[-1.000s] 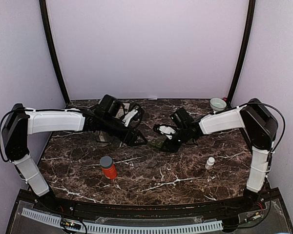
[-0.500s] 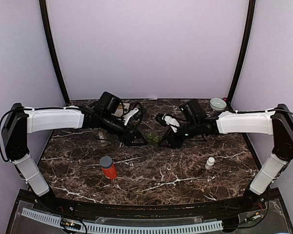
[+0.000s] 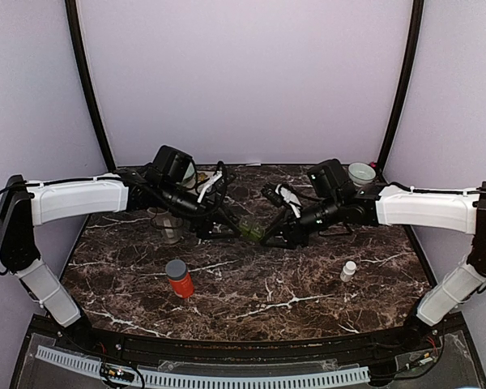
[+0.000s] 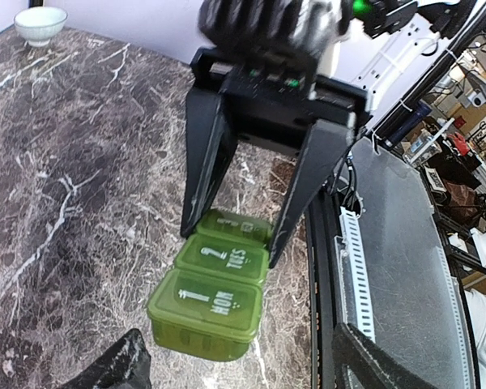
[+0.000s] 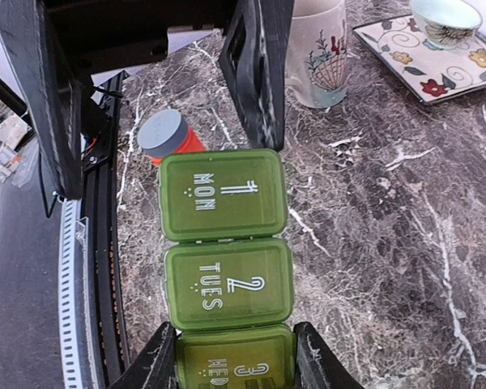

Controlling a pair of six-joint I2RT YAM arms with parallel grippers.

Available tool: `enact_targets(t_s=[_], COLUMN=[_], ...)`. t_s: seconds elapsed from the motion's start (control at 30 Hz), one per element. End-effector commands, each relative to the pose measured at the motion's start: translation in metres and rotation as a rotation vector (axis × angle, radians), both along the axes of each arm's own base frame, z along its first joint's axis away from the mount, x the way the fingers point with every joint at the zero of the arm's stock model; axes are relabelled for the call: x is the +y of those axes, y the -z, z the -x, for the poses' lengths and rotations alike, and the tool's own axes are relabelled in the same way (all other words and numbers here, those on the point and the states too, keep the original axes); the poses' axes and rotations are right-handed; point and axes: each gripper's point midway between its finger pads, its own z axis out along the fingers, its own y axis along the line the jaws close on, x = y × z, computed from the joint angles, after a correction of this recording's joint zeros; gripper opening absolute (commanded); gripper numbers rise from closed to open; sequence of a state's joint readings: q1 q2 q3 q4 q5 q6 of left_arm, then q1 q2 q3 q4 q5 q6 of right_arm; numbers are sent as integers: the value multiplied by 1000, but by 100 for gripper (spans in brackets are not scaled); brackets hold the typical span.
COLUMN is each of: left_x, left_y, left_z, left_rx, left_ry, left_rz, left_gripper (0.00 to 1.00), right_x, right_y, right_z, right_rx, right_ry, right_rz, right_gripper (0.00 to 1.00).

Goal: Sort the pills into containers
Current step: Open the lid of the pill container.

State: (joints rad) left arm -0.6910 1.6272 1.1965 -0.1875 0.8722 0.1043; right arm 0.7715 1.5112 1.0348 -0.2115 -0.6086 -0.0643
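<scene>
Bending the right arm (image 3: 425, 207) more sharply than a second ago, pushing its elbow out to the right wall; carrying the green pill organiser (image 4: 215, 292) a little leftward and farther from the bases than before; lifting the left arm (image 3: 73, 198) flatter and slightly farther back too. Pinching the organiser by its WED compartment (image 5: 235, 365) in the right gripper (image 3: 267, 237), pressing both fingers (image 5: 156, 363) against the long sides of that cell; letting the TUES compartment (image 5: 228, 284) and the MON compartment (image 5: 223, 193) jut out free toward the left arm; showing all three lids closed. Facing the MON end with the left gripper (image 4: 241, 366), holding its fingers spread wide on either side of that end; gripping nothing; coming very close to the green plastic in the right wrist view, though not showing clearly whether touching. Holding the organiser between the two grippers over the middle of the marble table (image 3: 259, 296), seemingly raised off the surface. Leaving the orange bottle (image 3: 178, 278) with its grey cap upright toward the near left, well apart from the grippers; leaving the small white bottle (image 3: 349, 271) upright toward the near right; leaving the floral mug (image 5: 316, 49) beside the patterned plate (image 5: 397, 57), with a pale blue bowl (image 5: 445, 18) sitting on that plate; leaving a white bowl (image 3: 361, 173) in the far right corner.
</scene>
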Motion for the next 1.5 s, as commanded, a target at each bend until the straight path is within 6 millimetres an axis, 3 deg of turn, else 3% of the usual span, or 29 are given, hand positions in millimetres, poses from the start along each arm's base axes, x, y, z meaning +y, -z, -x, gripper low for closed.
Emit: enact_targets(t_s=[0.0, 0.27, 0.8, 1.47], left_x=[4, 4, 1, -2], left_y=[-22, -23, -19, -15], left_z=[11, 14, 11, 10], left_rx=[-42, -45, -35, -23], left_ry=[51, 71, 74, 83], left_rz=[74, 86, 85, 82], left_gripper=[79, 79, 78, 60], right_x=[5, 11, 20, 26], right_y=[-13, -24, -28, -26], right_z=[12, 17, 19, 20], right_rx=[38, 59, 78, 84], right_ry=[-46, -79, -114, -138], right_rz=[-38, -83, -94, -84], right_gripper=[35, 35, 35, 34])
